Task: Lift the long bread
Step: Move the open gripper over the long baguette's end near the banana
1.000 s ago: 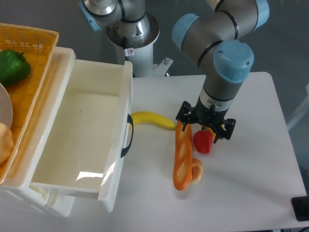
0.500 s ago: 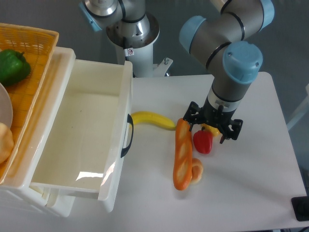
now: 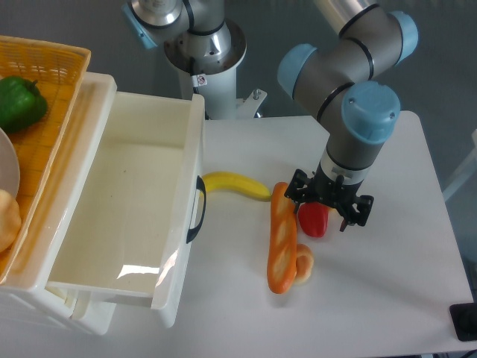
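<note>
The long bread [image 3: 281, 239] is a glossy orange-brown baguette lying on the white table, running from near the banana's tip down toward the front. My gripper [image 3: 328, 203] hangs just to the right of the bread's upper end, directly above a small red pepper [image 3: 314, 220]. Its black fingers [image 3: 298, 186] are spread apart and open, holding nothing. The arm's wrist hides the top of the pepper. The bread lies free, untouched by the fingers.
A small tan bun [image 3: 304, 262] touches the bread's lower right side. A yellow banana [image 3: 235, 184] lies to the bread's upper left, by the handle of an open white drawer [image 3: 127, 216]. A wicker basket [image 3: 45, 67] with a green pepper [image 3: 20, 102] stands far left.
The gripper has shifted right, away from the bread's upper end, and now sits a little lower over the red pepper. The bread, bun and banana have not moved.
</note>
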Controlling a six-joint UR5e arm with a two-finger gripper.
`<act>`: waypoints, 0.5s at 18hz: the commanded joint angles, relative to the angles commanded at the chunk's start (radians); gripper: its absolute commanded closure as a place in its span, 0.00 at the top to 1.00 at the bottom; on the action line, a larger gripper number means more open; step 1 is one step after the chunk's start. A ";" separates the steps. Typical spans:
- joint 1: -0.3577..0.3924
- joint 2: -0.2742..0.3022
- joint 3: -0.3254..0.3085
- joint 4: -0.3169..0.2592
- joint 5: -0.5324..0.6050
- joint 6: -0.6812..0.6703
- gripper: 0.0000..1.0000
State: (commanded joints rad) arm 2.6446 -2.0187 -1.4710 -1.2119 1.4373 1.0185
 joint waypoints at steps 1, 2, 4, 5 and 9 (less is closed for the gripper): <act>0.000 -0.009 -0.002 0.011 0.000 0.000 1.00; 0.000 -0.018 -0.012 0.032 0.000 0.002 1.00; 0.000 -0.032 -0.047 0.073 0.000 0.002 1.00; 0.000 -0.034 -0.061 0.087 0.000 0.002 1.00; 0.000 -0.048 -0.089 0.084 0.003 -0.001 1.00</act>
State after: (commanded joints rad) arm 2.6446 -2.0662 -1.5600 -1.1274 1.4404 1.0170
